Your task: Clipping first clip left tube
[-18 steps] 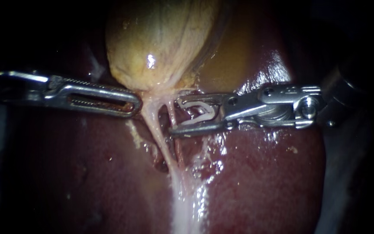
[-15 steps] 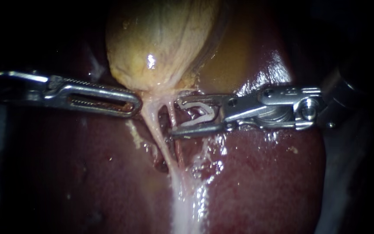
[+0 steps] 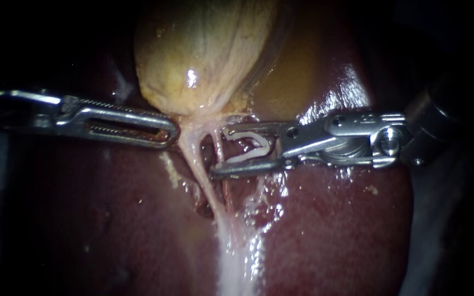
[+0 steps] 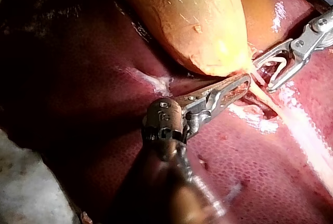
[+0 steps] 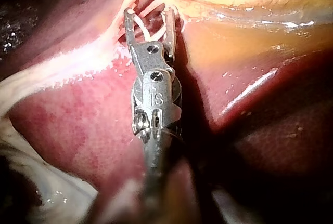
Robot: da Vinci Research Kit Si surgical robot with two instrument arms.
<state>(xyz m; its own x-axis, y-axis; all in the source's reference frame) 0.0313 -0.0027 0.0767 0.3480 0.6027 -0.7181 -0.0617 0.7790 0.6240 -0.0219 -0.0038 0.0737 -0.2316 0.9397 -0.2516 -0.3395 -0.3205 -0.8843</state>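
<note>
- The thin, reddish tube (image 3: pixel 218 147) is seen between the tips of the right instrument (image 3: pixel 219 152), whose jaws are spread wide.
- A white, bent clip (image 3: pixel 250 145) is held between both jaws.
- The slotted, toothed jaws of the left instrument (image 3: pixel 168 131) are pressed together beside the neck of the yellow, wrinkled gallbladder (image 3: pixel 204 55).
- Both are backed by glossy, dark red liver (image 3: pixel 330 219).

Two instruments (image 3: pixel 172 131) (image 3: pixel 220 152), one clip (image 3: pixel 245 134) (white), one gallbladder (image 3: pixel 204 49), one liver (image 3: pixel 330 219), seemingly two tubes (image 3: pixel 197 161) (image 3: pixel 219 147)

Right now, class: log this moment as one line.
left instrument beside gallbladder | right instrument holds open clip astride thin tube | clip not closed
</note>
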